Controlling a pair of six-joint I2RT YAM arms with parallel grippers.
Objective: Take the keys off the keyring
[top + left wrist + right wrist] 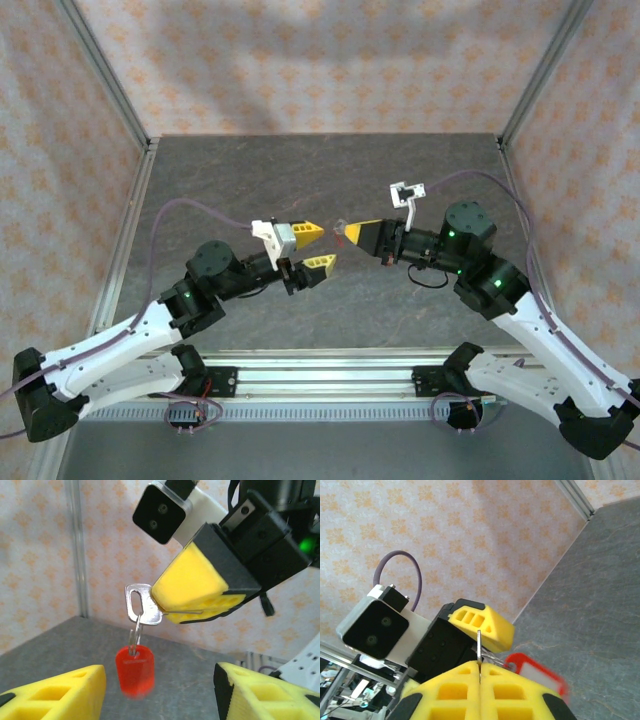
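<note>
My right gripper (350, 232) is shut on a small silvery key (140, 607), whose head sticks out past the yellow fingertips (200, 592). In the right wrist view the key (479, 645) shows edge-on, pinched in the seam between the pads of that gripper (480, 667). The keyring's thin ring (135, 635) passes through the key's hole, and its red tag (135, 671) hangs below, blurred; the right wrist view also shows the red tag (535, 672). My left gripper (322, 246) faces the right one, open. Its two fingers (60, 692) stand apart on either side of the tag, touching nothing.
Both grippers hang above the middle of the dark stone-pattern table (330, 170). Patterned walls with metal corner posts (110, 75) enclose the workspace. A rail (330, 378) runs along the near edge between the arm bases.
</note>
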